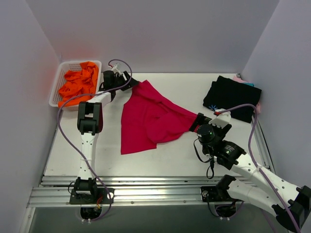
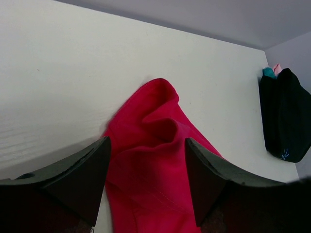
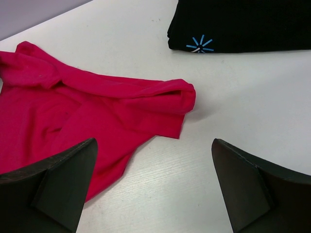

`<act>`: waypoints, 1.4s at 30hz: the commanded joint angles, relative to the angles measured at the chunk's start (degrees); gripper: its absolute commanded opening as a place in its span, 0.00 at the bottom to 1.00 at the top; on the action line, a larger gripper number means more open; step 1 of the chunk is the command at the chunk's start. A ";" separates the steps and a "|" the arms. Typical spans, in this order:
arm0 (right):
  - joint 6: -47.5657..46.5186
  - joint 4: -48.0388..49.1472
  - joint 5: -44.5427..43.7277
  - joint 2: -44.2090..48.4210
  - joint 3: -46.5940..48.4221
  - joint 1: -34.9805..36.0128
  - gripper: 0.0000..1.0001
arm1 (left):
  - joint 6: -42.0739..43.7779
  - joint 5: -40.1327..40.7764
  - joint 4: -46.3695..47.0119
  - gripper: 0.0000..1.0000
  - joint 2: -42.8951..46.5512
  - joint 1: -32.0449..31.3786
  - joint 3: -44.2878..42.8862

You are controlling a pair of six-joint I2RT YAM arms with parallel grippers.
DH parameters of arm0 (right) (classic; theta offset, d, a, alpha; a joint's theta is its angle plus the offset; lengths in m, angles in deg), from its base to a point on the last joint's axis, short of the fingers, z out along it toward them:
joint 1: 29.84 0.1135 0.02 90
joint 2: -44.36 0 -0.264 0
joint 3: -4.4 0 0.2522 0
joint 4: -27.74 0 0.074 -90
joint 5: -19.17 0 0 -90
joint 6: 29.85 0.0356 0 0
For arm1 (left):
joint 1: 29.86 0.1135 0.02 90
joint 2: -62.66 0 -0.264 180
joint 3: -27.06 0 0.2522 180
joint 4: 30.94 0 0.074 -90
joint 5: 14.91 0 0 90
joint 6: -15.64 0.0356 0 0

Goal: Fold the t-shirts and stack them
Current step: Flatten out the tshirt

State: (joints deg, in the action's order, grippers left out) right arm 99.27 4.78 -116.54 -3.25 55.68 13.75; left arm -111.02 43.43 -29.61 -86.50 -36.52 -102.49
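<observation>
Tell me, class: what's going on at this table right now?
A crimson t-shirt lies crumpled and unfolded on the table. The left pincer hangs open over its far end, the right pincer open by its other end; neither grips it. A folded black t-shirt sits at the far right.

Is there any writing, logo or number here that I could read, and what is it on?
No words or numbers can be read in any view.
On the black tee: only a small blue starburst mark, a sign without letters.
On the red tee: plain cloth, no print showing.
</observation>
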 commanded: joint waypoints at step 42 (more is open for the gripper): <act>10.90 -3.20 3.53 -4.06 -3.42 0.26 1.00 | 1.33 -1.04 0.38 0.53 2.56 1.29 2.06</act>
State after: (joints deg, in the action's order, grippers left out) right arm 109.63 2.62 -111.95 -8.21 52.37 13.75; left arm -112.36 40.54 -29.55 -88.03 -36.24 -101.33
